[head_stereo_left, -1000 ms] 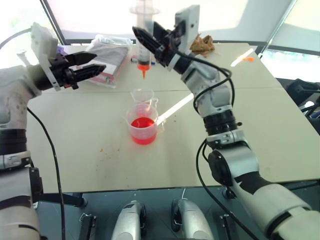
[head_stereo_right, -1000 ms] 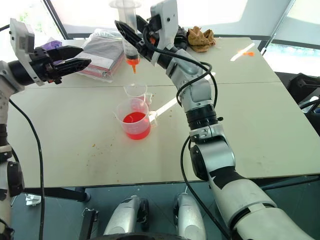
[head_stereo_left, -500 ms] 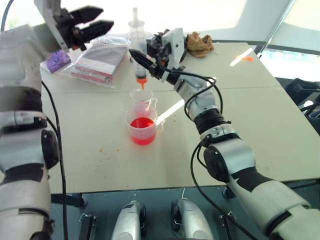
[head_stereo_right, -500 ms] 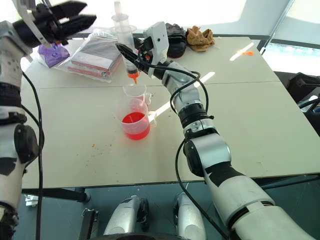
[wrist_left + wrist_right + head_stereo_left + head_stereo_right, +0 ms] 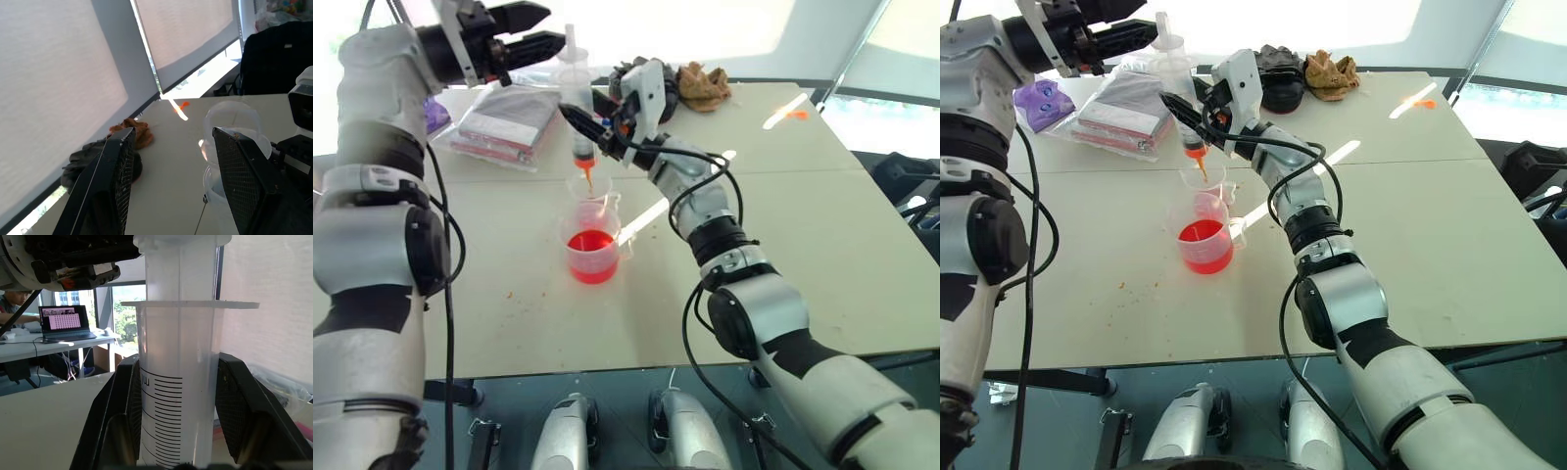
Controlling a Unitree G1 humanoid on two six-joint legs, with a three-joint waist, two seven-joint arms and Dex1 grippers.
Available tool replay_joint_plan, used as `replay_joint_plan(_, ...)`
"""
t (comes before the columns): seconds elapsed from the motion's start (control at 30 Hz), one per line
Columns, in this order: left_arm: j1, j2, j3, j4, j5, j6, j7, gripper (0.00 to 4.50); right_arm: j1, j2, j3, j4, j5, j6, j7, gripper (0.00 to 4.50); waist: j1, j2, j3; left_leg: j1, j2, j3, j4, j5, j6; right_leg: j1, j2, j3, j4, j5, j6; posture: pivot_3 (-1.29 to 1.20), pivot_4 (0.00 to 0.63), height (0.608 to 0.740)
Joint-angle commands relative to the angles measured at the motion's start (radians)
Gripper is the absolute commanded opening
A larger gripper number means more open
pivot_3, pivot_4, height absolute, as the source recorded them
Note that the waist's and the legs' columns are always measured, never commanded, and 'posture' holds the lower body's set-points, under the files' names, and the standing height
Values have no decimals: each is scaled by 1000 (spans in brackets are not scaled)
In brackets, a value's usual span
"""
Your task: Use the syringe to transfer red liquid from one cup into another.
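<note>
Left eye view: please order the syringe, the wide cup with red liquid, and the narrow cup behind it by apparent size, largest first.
1. Syringe, the tallest; held raised, nearer the camera, so somewhat unsure.
2. Wide cup.
3. Narrow cup, partly hidden behind the wide cup.

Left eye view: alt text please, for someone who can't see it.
The right gripper holds a clear syringe upright, its orange tip over the narrow cup on a pale table. Just in front stands a wider cup of red liquid. The left gripper, open, is beside the plunger top.
</note>
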Motion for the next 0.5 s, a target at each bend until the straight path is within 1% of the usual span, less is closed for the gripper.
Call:
replay_joint_plan(0.03, -48, -3, 6, 10, 17, -23, -12, 2585, -17, 14, 1, -39, -5, -31, 7, 1562, 0, 0, 0, 0, 0, 0, 0, 0, 0, 0, 0, 0, 0, 0, 0, 0, 150, 740)
replay_joint_plan(0.27, -33, -7, -47, 23, 92, -63, -60, 2585, -24, 18, -4, -16, -25, -56, -7, 1562, 0, 0, 0, 0, 0, 0, 0, 0, 0, 0, 0, 0, 0, 0, 0, 0, 150, 740)
replay_joint_plan(0.5, -6, -7, -51, 27, 119, -68, -87, 2585, -39, 18, -17, 9, -31, -78, -22, 1562, 0, 0, 0, 0, 0, 0, 0, 0, 0, 0, 0, 0, 0, 0, 0, 0, 150, 740)
